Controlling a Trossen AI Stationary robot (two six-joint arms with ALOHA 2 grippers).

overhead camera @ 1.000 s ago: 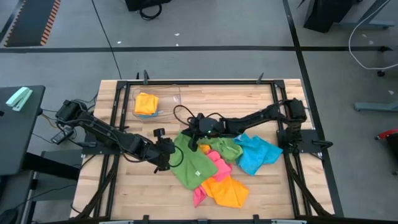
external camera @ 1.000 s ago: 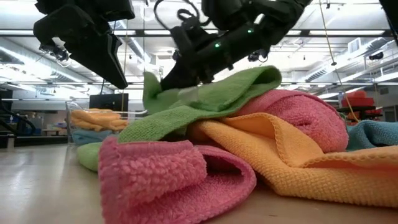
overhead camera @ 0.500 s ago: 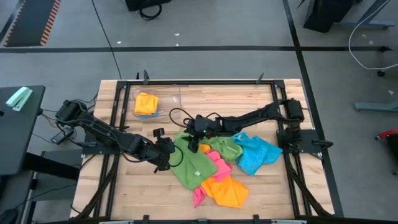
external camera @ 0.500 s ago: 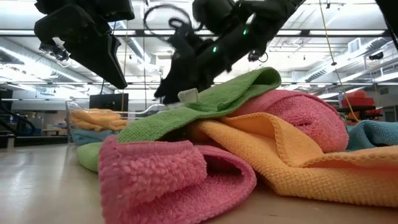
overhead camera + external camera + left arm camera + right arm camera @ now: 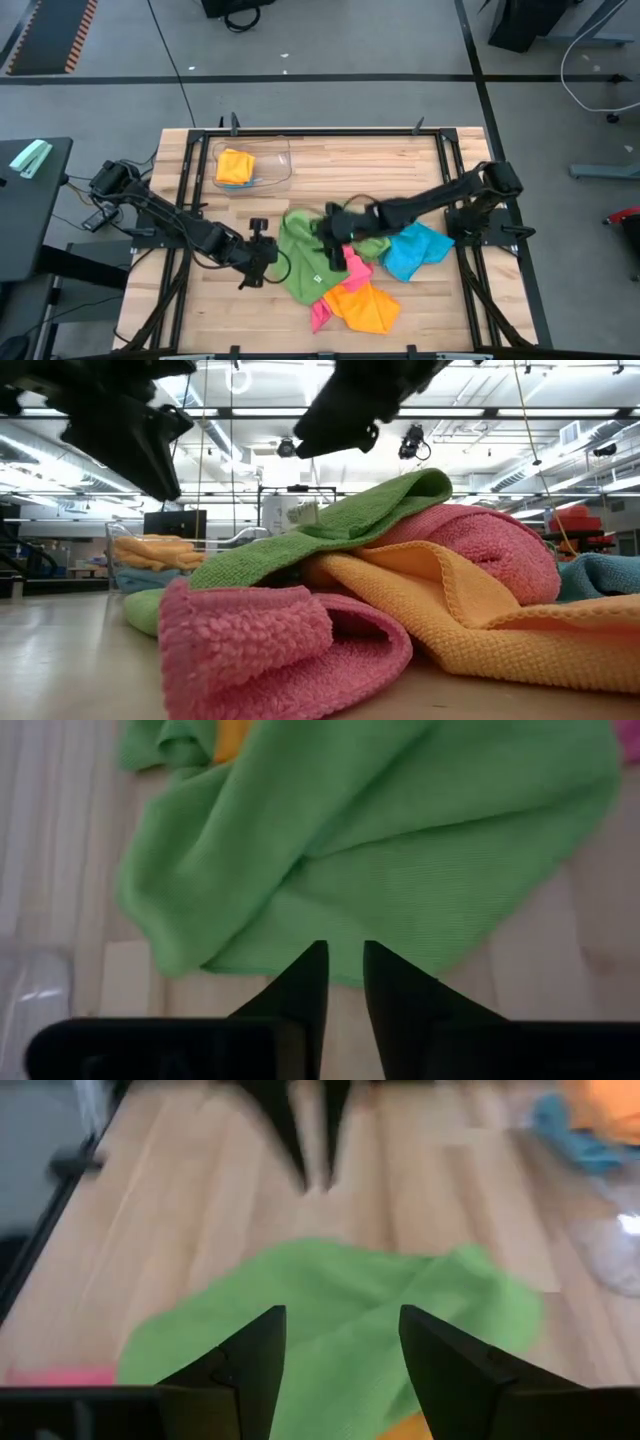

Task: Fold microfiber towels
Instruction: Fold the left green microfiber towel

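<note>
Towels lay heaped at the table's middle, and your left gripper (image 5: 262, 262) hung well above the table just off the left edge of the green towel (image 5: 305, 262), fingers a narrow slit apart and empty, seemingly lined up to pinch that hem. Further right, your right gripper (image 5: 332, 240) hung over the same cloth, jaws spread and holding nothing. Pink (image 5: 355, 268), orange (image 5: 368, 306) and blue (image 5: 415, 250) towels lay bunched beside it, unfolded.

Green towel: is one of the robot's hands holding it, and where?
No. The green towel lies loose on the pile. The right hand is open above it, and the left hand has nothing between its fingers.
</note>
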